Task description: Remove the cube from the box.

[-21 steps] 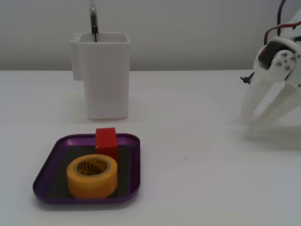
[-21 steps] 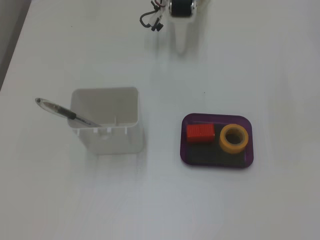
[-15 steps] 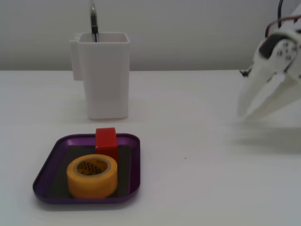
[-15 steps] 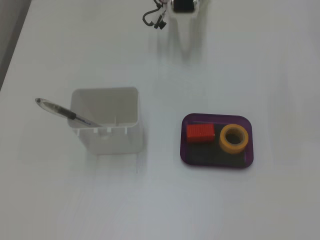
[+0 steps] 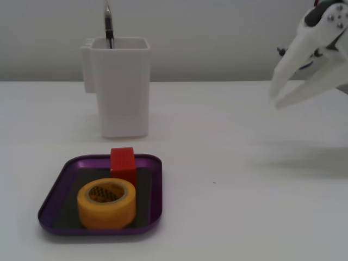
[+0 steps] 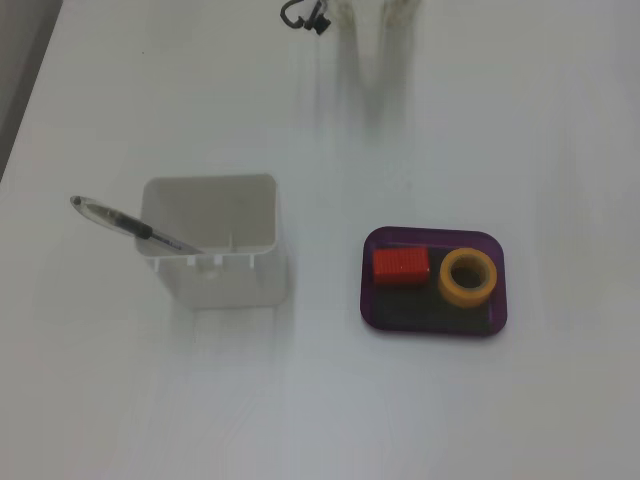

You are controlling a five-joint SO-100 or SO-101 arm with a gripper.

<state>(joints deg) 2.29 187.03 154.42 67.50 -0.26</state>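
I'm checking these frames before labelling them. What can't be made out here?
- Cube: its lower front is hidden behind the tape roll in the low fixed view.
- Gripper: in the top-down fixed view only blurred fingers show, cut off by the top edge.
- Pen: its tip is hidden inside the white container.

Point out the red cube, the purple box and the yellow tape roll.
cube [image 6: 401, 266]: fixed view from above, its ridged top face.
box [image 5: 103, 159]: front fixed view, its far rim, left of the cube.
tape roll [image 5: 106, 210]: front fixed view, its outer side wall.
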